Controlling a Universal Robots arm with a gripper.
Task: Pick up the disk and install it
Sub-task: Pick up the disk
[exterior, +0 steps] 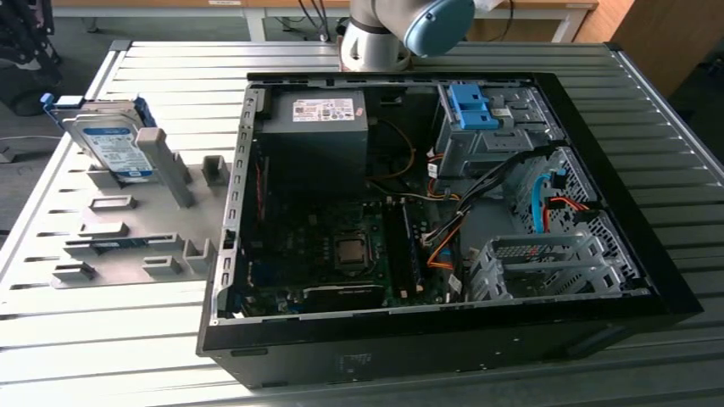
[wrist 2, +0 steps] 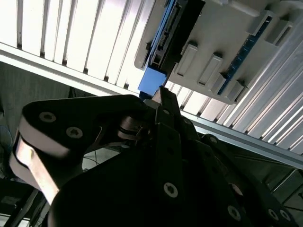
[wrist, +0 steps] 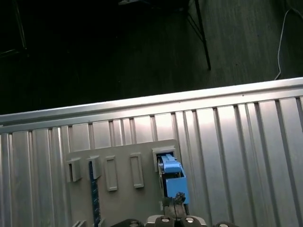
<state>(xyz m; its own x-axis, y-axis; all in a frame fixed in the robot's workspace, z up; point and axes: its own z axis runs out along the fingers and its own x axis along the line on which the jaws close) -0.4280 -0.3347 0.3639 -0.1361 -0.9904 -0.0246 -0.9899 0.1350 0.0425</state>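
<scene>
Evidently the disk (exterior: 110,142) was not yet picked up. In the exterior view it stood on edge, leaning slightly, in a slot at the far end of the grey holder plate (exterior: 125,242), well over on the exterior view's left, with its white-and-blue label facing the camera and blue rails along its edges. The holder plate lay flat on the slatted metal worktop (exterior: 114,339), just beside the open computer case (exterior: 633,254).

From my seat, nothing touched the disk in that view. The arm (exterior: 391,34) stood behind the case, near the back edge of the worktop, with its end effector close to the holder.

In the second wrist view the end effector (wrist 2: 162,94) was dark linkage in the foreground. Its tip lined up in the picture with the blue tab of the disk (wrist 2: 165,38), which I saw edge-on in the holder plate (wrist 2: 222,42). In the first wrist view the tip of the end effector (wrist: 175,204) overlapped the blue end of the disk (wrist: 173,177). The end effector was closed.

Inside the case, a light-blue bracket (exterior: 473,106) sat in the drive cage at the far corner, with the power supply (exterior: 317,144) beside it and the motherboard (exterior: 328,246) below.
</scene>
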